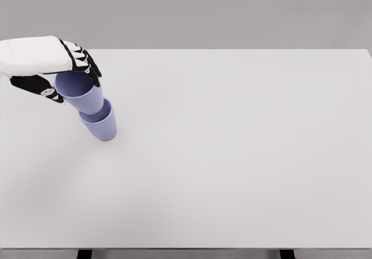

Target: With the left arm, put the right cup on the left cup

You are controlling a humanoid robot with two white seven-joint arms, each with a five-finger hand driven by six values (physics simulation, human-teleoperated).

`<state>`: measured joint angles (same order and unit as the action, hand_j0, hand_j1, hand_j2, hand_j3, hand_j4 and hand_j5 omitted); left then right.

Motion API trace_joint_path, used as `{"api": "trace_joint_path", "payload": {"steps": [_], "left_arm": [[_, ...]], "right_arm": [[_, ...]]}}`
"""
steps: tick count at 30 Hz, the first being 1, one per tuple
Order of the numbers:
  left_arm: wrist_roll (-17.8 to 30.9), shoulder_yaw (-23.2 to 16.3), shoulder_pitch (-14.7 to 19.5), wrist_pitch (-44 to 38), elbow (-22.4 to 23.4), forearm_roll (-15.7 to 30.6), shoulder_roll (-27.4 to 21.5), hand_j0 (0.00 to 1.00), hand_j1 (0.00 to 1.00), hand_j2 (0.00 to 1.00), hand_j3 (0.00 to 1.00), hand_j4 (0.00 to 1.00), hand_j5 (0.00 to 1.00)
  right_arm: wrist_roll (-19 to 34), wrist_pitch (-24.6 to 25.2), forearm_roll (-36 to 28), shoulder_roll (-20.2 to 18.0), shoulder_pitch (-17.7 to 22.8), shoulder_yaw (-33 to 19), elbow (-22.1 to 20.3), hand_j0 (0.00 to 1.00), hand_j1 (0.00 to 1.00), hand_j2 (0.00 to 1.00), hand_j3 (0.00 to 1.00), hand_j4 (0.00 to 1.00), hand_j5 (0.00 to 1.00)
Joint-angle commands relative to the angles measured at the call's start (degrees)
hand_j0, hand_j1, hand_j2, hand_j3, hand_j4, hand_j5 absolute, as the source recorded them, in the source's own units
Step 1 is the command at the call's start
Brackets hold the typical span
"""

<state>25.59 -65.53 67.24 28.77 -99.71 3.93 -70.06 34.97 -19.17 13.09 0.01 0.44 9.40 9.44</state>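
Table (232, 172): white, broad. Lower cup (100, 123): lavender, standing at the left of the table. Upper cup (78, 90): lavender, its base set into the lower cup's mouth (depth of seating unclear). Left hand (55, 73): fingers wrapped round the upper cup's rim. Step judged: placement, near complete; next, loosen the fingers and lift clear without tipping the stack.

Head camera looks down over the table (232, 154).
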Motion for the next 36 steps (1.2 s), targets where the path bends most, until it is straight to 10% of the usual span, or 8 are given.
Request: {"api": "trace_joint_path", "payload": {"steps": [1,28,31,36], "left_arm": [[-0.02,0.22,0.0,-0.12,-0.05,0.28,0.01,0.69,0.69,0.69,0.69,0.69,0.69],[-0.02,0.22,-0.18,0.23,-0.4,0.28,-0.52,0.81,0.81,0.81,0.81,0.81,0.81],[-0.02,1.19,0.26,1.02,-0.75,0.72,-0.69,1.0,1.0,1.0,1.0,1.0,1.0],[-0.11,3.56,0.0,6.23,-1.46,2.83,-3.15,1.0,1.0,1.0,1.0,1.0,1.0]], "right_arm": [[0.03,-0.08,0.1,-0.01,0.09,0.0,-0.04,1.0,1.0,1.0,1.0,1.0,1.0],[0.03,-0.08,0.1,-0.01,0.09,0.0,0.05,1.0,1.0,1.0,1.0,1.0,1.0],[0.03,-0.08,0.1,-0.01,0.09,0.0,0.05,1.0,1.0,1.0,1.0,1.0,1.0],[0.03,-0.08,0.1,-0.01,0.09,0.0,0.05,1.0,1.0,1.0,1.0,1.0,1.0]]}}
